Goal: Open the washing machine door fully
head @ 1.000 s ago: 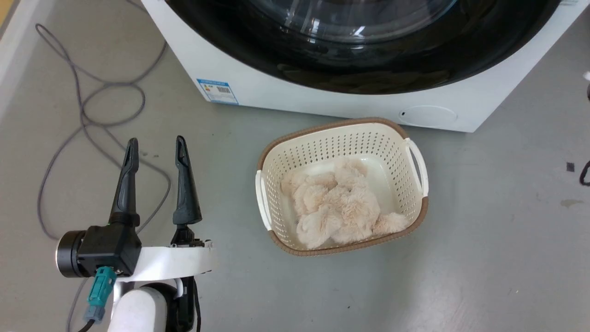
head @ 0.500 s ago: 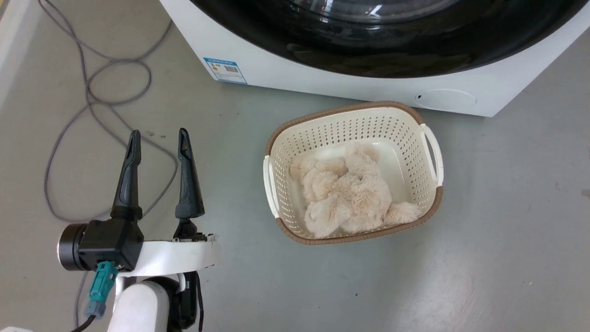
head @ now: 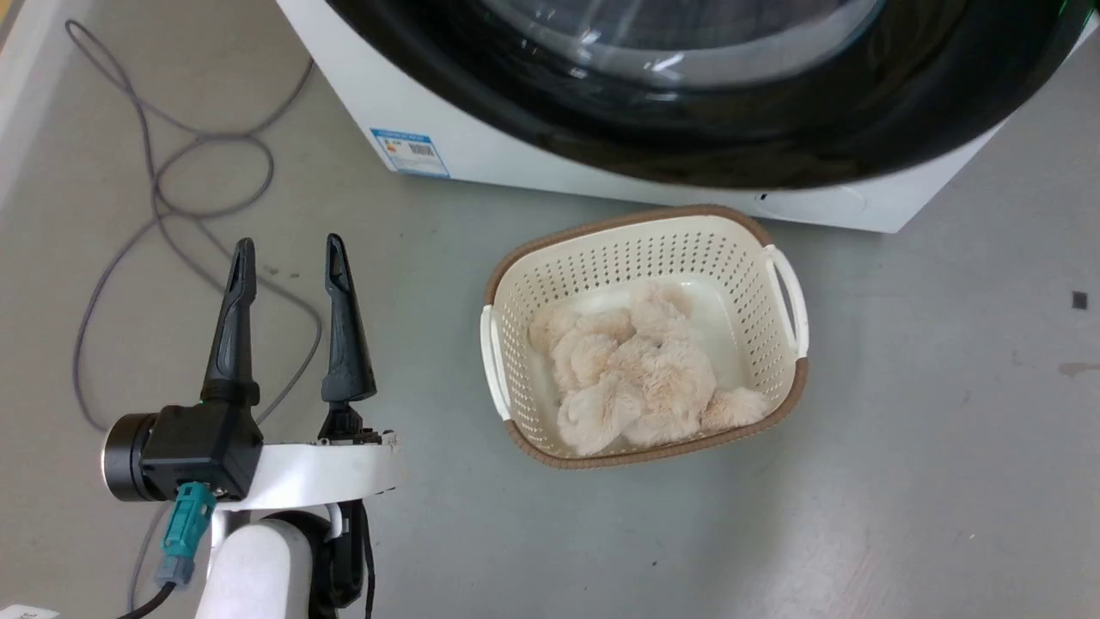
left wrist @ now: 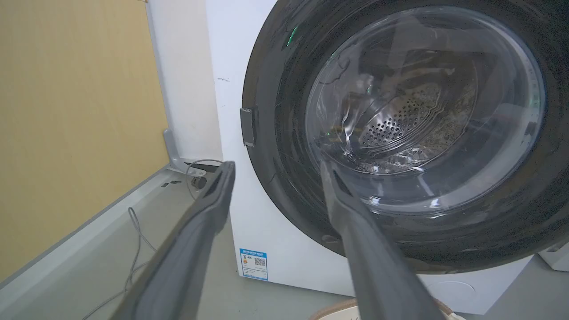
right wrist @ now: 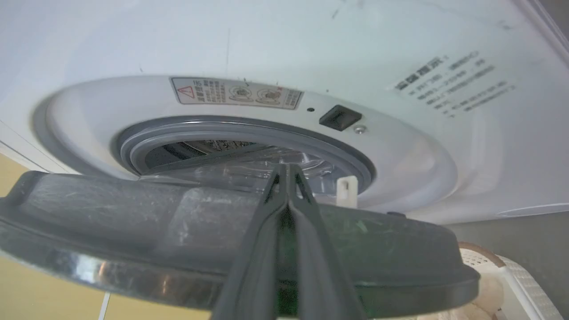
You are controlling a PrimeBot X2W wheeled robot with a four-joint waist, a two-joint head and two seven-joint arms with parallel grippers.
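Door (right wrist: 111, 222) ajar; we judge most of swing undone. Right pincer (right wrist: 286, 169) closed against rim, left pincer (head: 290, 245) spread, empty.

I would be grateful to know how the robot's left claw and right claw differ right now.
The left claw is open, fingers spread; the right claw is shut, fingertips together. The left claw hangs over the grey floor, apart from the big white washing machine; the right claw lies across the matte dark-grey inner rim of the round glossy black washing machine door. Both have two long dark fingers.
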